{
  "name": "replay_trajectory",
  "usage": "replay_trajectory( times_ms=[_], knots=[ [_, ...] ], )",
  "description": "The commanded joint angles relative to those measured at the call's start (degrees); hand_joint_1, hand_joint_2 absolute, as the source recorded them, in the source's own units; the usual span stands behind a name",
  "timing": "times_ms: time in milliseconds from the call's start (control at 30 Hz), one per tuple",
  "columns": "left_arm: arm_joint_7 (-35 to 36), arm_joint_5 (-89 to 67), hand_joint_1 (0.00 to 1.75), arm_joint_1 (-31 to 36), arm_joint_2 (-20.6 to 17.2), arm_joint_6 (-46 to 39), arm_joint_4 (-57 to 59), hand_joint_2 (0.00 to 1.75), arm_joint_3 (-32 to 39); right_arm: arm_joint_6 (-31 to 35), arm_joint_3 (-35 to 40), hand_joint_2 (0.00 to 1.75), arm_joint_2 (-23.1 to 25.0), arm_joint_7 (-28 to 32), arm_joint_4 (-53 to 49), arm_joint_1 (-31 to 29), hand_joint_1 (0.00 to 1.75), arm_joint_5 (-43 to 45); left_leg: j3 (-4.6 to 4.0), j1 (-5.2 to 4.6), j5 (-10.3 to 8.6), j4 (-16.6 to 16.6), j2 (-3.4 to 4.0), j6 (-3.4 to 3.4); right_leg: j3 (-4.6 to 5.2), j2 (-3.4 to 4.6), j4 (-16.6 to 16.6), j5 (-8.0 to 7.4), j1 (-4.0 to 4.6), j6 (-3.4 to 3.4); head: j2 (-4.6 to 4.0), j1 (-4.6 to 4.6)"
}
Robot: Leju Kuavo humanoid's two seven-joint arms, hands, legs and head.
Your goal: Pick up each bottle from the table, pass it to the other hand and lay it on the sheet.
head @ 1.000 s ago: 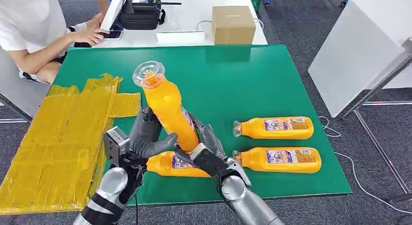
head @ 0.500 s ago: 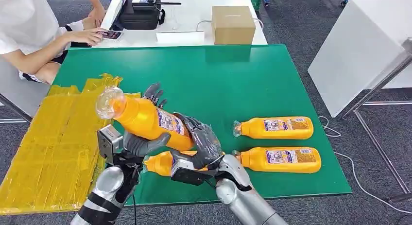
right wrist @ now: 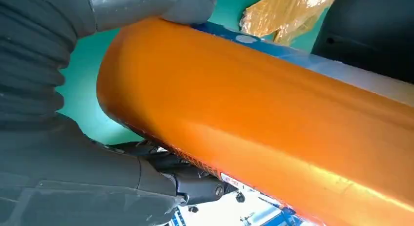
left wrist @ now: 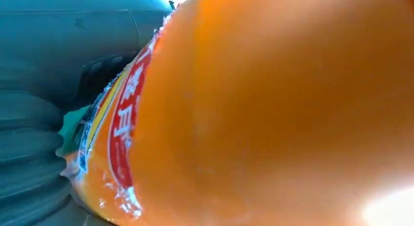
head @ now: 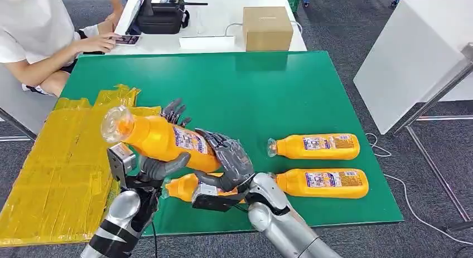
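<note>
A green table (head: 290, 96) spreads before the robot, with a crumpled yellow sheet (head: 61, 157) covering its left end and hanging over the near edge. Beyond the green surface stands a white table (head: 223, 24) bearing a cardboard box (head: 268, 27) and a black device (head: 162, 15), where a seated person (head: 39, 35) in a white shirt rests a hand on a small dark object. Above the near left part of the green table, an orange bottle (head: 162, 140) is held off the surface, lying nearly level with its clear cap end pointing toward the sheet and slightly raised. The left hand (head: 162, 160) is closing around it from below and behind, thumb curled under the body and darker fingers showing past its far side; the left wrist view shows the bottle's orange side and red label pressed close to the camera. The right hand (head: 227, 160) is wrapped on the bottle's base end, fingers curved over the top; the right wrist view shows its thumb pressed on the orange body. Under the two hands a second orange bottle (head: 184, 186) lies on the table, partly hidden. To the right, two more bottles (head: 315, 146) (head: 323, 183) lie on their sides, parallel and near each other, caps pointing left.
</note>
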State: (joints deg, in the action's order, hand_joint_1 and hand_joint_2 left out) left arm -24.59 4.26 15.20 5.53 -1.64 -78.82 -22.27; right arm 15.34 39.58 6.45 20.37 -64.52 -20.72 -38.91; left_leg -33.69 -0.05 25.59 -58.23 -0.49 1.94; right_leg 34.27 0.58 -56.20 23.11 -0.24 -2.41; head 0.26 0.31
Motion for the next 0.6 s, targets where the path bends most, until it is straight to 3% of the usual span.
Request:
replay_trajectory(
  times_ms=[33,500,533,600],
  knots=[
    [-2.3,0.3,1.75,2.4,2.4,-6.3,0.4,1.75,3.0,-1.6,6.9,1.75,-1.3,3.3,-0.3,1.7,1.75,3.5,0.24,0.06,0.08,0.0,-0.09,-0.1,-0.29,-0.17,0.1,0.1,0.07,0.05,0.0,0.0],
    [-6.6,2.6,1.75,-0.3,3.1,-16.2,-8.0,1.75,6.2,-3.8,2.9,1.75,-1.5,5.1,-6.4,5.7,1.69,11.8,0.11,0.06,0.05,0.0,-0.08,-0.09,-0.15,-0.15,0.0,0.08,0.07,0.05,0.0,0.0],
    [-7.8,0.9,1.75,-0.1,2.5,-18.4,-8.4,1.75,6.0,-4.1,1.6,1.75,-1.1,5.8,-7.8,6.8,0.0,14.6,0.19,0.07,0.08,0.0,-0.11,-0.11,-0.23,-0.2,0.0,0.11,0.08,0.06,0.0,0.0],
    [-8.2,-7.0,1.75,0.9,0.3,-23.8,-7.8,1.75,4.8,-5.6,0.0,1.75,-1.3,6.6,-11.2,8.5,0.0,18.8,0.07,0.06,0.02,0.0,-0.09,-0.07,-0.1,-0.14,0.0,0.05,0.06,0.04,0.0,0.0]
  ],
)
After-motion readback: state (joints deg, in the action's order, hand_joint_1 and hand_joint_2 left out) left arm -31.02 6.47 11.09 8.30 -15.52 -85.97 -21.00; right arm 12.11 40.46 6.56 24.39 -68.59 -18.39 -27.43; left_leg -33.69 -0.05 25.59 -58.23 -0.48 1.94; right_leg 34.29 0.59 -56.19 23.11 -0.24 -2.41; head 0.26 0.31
